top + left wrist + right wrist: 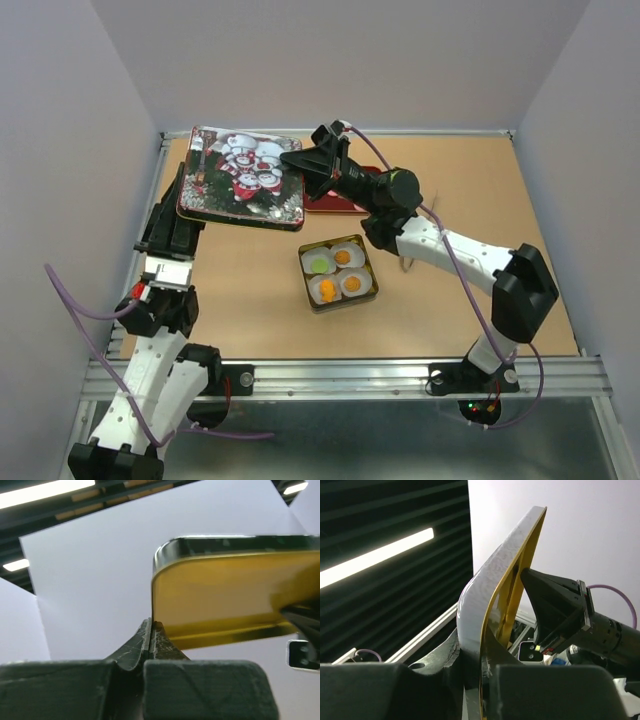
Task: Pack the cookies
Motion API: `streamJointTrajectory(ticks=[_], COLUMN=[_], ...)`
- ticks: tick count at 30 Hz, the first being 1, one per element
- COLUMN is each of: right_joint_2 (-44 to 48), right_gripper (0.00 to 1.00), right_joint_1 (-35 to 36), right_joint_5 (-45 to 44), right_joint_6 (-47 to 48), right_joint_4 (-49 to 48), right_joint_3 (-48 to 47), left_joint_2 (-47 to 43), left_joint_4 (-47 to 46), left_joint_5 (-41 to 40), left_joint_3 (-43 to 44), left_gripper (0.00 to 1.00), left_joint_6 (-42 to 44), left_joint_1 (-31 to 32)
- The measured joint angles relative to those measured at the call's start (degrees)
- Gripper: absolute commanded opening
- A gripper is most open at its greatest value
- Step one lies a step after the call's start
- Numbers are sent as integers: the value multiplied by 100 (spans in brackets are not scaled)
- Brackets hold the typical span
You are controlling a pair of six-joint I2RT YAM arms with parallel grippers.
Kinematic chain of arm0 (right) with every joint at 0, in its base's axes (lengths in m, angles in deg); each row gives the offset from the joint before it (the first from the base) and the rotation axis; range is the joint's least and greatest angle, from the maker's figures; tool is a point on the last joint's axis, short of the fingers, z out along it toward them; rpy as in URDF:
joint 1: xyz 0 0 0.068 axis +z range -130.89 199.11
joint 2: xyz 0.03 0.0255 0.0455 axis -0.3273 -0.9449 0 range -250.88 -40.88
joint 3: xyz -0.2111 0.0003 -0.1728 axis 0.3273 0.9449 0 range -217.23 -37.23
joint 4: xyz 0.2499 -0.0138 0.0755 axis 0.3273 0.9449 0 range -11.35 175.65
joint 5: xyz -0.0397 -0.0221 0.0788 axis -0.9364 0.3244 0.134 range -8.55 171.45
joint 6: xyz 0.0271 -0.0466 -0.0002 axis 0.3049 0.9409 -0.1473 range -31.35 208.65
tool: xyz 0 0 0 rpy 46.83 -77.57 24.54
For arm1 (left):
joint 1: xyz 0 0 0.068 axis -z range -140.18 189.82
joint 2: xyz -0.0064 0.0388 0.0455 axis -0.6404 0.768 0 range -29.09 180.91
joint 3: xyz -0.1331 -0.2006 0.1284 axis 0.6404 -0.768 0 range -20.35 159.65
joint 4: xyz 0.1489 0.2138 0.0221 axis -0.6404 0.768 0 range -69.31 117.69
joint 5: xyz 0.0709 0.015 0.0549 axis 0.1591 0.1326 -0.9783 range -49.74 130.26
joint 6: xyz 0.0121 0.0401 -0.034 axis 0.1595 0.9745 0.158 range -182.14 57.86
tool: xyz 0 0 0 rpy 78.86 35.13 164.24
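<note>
Tan tabletop (250, 320), pale walls (350, 60), ceiling strip lights (375, 560)

Robotics lab cell: white enclosure walls (350, 60), aluminium frame rail (330, 372), ceiling strip lights (375, 557).

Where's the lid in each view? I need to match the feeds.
Top external: lid at upper left, snowman side up.
Left wrist: lid in the right half, gold underside showing.
Right wrist: lid at centre, edge-on, rising from the bottom.
Shared landmark: the right pincer clamped on the lid's edge.
</note>
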Motion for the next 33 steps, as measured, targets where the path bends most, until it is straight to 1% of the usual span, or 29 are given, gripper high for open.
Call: streamJointTrajectory(ticks=[2, 3, 4, 7, 9, 12, 15, 19, 21, 24, 25, 27, 28, 29, 30, 32, 33], right_joint_2=[48, 87, 114, 190, 197, 197, 197, 142, -37, -568, -758, -1110, -1185, -1231, -1233, -1134, -1071], right_gripper=[1, 0, 0, 0, 0, 0, 0, 0, 0, 0, 0, 0, 0, 0, 1, 0, 0], right_joint_1=[4, 7, 4, 7, 4, -9, -81, -494, -820, -1344, -1510, -1847, -1976, -2162, -2339, -2675, -2800], right_joint_5=[-9, -9, 20, -33, -85, -133, -162, -153, -153, -111, -63, 203, 328, 798, 1036, 1637, 1853], right_joint_6=[-2, 50, 57, 66, 79, 90, 92, 101, 107, 111, 118, 129, 129, 133, 133, 146, 146], right_joint_4=[-37, -39, -37, -155, -212, -240, -295, -433, -483, -564, -575, -570, -573, -564, -564, -579, -570], right_joint_3=[105, 190, 251, 505, 568, 612, 636, 549, 271, -549, -831, -1335, -1408, -1421, -1388, -1075, -911], left_joint_2=[15, 20, 22, 24, -13, -177, -503, -984, -1152, -1198, -1196, -1193, -1191, -1172, -1123, -850, -614], left_joint_4=[-26, -2, 7, 81, 184, 393, 688, 1134, 1379, 1792, 1945, 2315, 2581, 2778, 3104, 3779, 4315], left_joint_5=[-50, -61, -59, -181, -278, -385, -516, -780, -883, -970, -1008, -1172, -1311, -1397, -1547, -1794, -1873], left_joint_3=[2, 0, 0, 0, -4, -92, -234, -446, -544, -573, -573, -566, -520, -450, -297, 304, 798], left_gripper=[37, 51, 56, 66, 68, 68, 70, 71, 71, 72, 75, 81, 83, 84, 84, 84, 83], left_joint_6=[20, 15, 33, 94, 155, 264, 396, 509, 553, 605, 605, 533, 369, 245, 44, -363, -627], left_joint_1=[0, 0, 2, 4, 4, 4, 4, 9, 9, 9, 9, 9, 9, 9, 11, 9, 9])
